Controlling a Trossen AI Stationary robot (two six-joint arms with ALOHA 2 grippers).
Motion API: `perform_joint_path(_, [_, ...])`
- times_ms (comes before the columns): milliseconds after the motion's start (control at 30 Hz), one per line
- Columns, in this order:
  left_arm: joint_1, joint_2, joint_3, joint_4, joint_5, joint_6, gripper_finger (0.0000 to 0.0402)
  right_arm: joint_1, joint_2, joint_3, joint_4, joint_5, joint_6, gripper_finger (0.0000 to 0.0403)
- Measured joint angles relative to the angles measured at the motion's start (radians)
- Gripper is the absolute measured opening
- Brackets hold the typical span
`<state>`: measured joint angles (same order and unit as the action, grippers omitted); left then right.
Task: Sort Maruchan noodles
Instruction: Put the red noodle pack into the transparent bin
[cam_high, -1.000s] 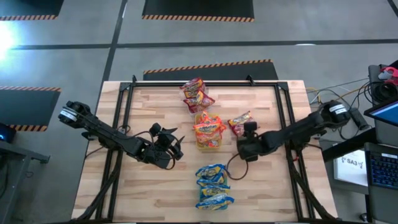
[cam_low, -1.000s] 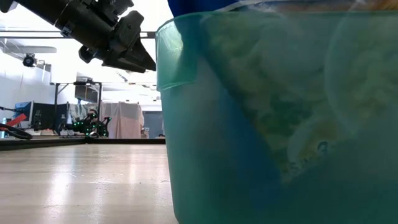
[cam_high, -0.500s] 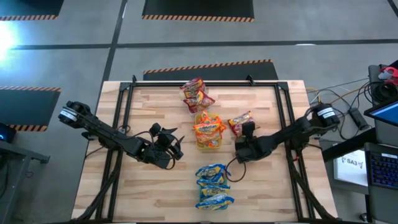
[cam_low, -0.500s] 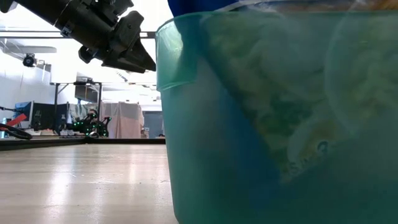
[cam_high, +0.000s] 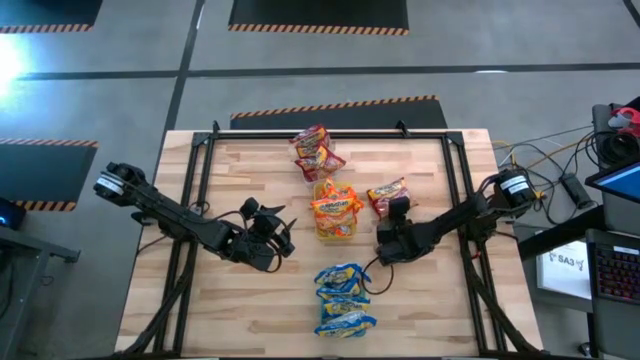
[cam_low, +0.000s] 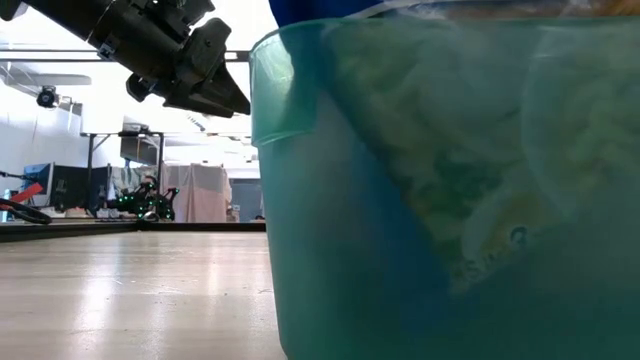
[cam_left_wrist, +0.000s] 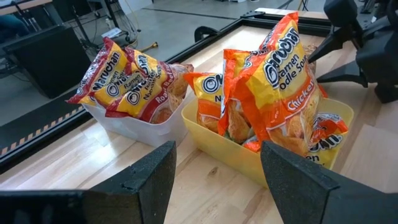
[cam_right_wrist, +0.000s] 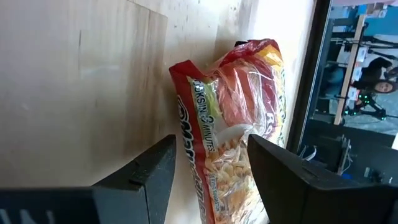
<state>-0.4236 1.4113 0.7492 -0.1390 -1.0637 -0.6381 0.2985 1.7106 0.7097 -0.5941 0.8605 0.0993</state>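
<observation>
- Up close, the right gripper (cam_high: 397, 212) has its two dark fingers (cam_right_wrist: 140, 180) spread apart, with a loose red packet (cam_right_wrist: 239, 134) lying on the wood in the gap ahead of them; nothing is clamped.
- From above, that red packet (cam_high: 386, 192) lies flat on the table (cam_high: 240, 310), right of the yellow tray and just past the right gripper's tips; whether the tips touch it cannot be told.
- Meanwhile the left gripper (cam_high: 285, 238) hangs over the left half of the table with its fingers (cam_left_wrist: 149, 177) parted and empty, pointing toward the trays.
- Ahead of it, orange packets (cam_left_wrist: 280, 81) stand upright in the yellow tray (cam_left_wrist: 233, 152), one leaning tall above the rim.
- Beside that, red packets (cam_left_wrist: 134, 81) sit in a clear tray (cam_left_wrist: 140, 127), which touches the yellow one.
- Seen from above, the red group (cam_high: 317, 150) is at the far edge, the orange group (cam_high: 335, 210) in the middle, and blue packets (cam_high: 343, 298) at the near edge, all in one line.
- At table height, a green tray (cam_low: 300, 200) fills most of the low view, with noodles showing dimly through its wall.
</observation>
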Motion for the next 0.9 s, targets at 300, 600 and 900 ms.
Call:
perform_joint_path(300, [0.000,0.000,0.000,0.000,0.000,0.000,0.0217,-0.020,-0.057,-0.001,0.011,-0.025,-0.001,0.0169])
perform_joint_path(600, [0.000,0.000,0.000,0.000,0.000,0.000,0.0217,-0.065,-0.061,-0.001,0.025,-0.092,-0.019,0.0167])
perform_joint_path(900, [0.000,0.000,0.000,0.000,0.000,0.000,0.0217,-0.066,-0.060,-0.001,0.033,-0.094,-0.041,0.0105])
